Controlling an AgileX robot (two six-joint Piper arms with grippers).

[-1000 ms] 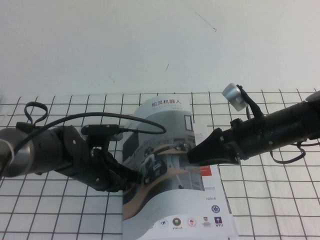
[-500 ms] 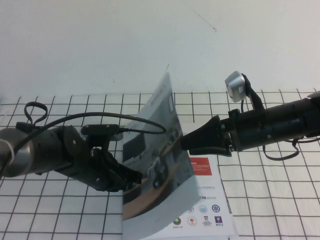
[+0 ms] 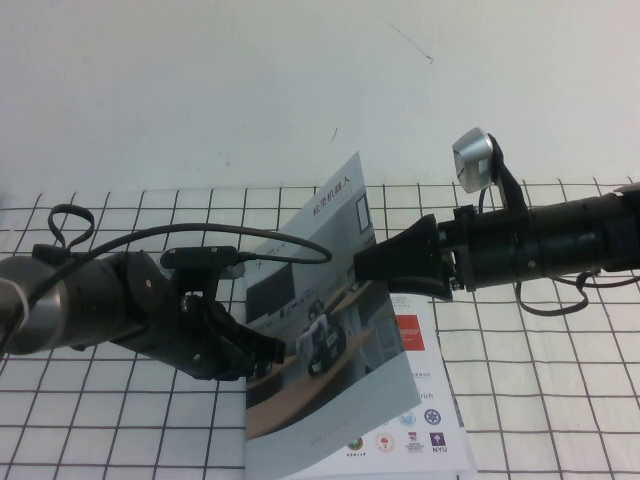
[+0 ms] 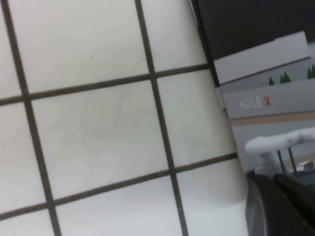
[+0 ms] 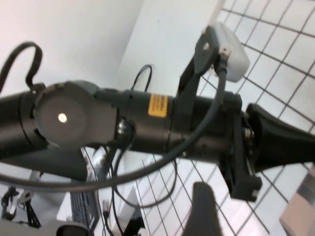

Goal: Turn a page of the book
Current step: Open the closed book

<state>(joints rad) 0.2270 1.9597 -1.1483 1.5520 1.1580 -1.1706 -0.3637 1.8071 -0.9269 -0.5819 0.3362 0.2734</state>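
The book (image 3: 428,400) lies open at the near middle of the table, showing an inner sheet with a red square and logos. Its page (image 3: 325,300), the leaf with the robot-classroom photo, stands raised and tilted over the spine. My right gripper (image 3: 362,268) is open around the page's upper right edge, and the page leans on it. One of its fingers (image 5: 203,211) shows apart from the page's corner (image 5: 301,212). My left gripper (image 3: 272,352) is shut and rests on the page (image 4: 268,105) by the book's left edge; its dark fingers (image 4: 283,206) lie on the photo.
A white cloth with a black grid (image 3: 560,400) covers the table, and a plain white wall (image 3: 200,90) rises behind it. The left arm (image 5: 147,118) and its looping cable (image 3: 290,245) lie close to the left of the book.
The page, curled over and pinched at its right edge a second ago, now stands up freer. My right gripper opened and moved left and upward. The left gripper stayed put.
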